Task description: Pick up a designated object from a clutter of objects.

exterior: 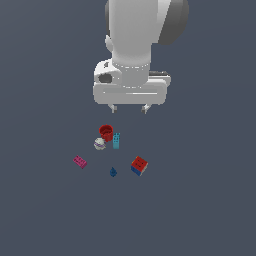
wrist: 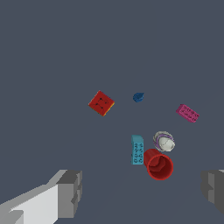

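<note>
The red-topped cube (exterior: 139, 165) with blue and red sides sits on the grey floor at the exterior view's right of the clutter; it also shows in the wrist view (wrist: 101, 103). My gripper (exterior: 130, 108) hangs open and empty well above the clutter, behind the red cup (exterior: 106, 132). In the wrist view my gripper (wrist: 142, 192) shows its two fingers (wrist: 70, 192) wide apart, with the red cup (wrist: 159, 165) between them and the cube farther off. Nothing is held.
A teal studded brick (exterior: 116, 140) and a white-grey ball (exterior: 99, 144) lie by the cup. A pink flat brick (exterior: 79, 161) lies at the exterior view's left. A small dark blue piece (exterior: 113, 172) lies beside the cube.
</note>
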Tool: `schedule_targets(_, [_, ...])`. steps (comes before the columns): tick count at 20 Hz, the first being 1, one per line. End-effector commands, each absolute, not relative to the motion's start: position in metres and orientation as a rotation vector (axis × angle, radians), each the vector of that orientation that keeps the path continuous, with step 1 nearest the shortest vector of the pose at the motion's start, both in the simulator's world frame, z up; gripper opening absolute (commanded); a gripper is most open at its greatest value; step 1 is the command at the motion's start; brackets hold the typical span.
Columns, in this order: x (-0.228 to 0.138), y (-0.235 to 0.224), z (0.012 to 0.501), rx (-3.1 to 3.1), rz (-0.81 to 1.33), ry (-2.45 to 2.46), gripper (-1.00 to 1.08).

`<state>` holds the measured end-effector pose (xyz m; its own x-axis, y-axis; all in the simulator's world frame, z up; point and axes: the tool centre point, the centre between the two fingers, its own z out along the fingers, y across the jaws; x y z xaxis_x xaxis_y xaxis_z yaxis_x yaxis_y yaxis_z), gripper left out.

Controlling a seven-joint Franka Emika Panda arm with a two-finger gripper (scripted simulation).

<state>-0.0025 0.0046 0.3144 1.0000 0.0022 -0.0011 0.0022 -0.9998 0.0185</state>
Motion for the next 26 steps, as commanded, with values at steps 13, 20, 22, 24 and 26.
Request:
schedule_targets(13, [-0.001, -0.021, 0.329, 3.132, 0.016, -0.052, 1.0])
schedule_targets(20, [0.006, -0.017, 0.317, 3.132, 0.015, -0.105, 1.0])
schedule_targets(22, [0.009, -0.015, 0.31, 3.131, 0.015, -0.135, 1.0])
schedule_targets(24, [0.014, -0.012, 0.302, 3.13, 0.014, -0.172, 1.0])
schedule_targets(26, [0.019, -0.01, 0.292, 3.129, 0.014, -0.216, 1.0])
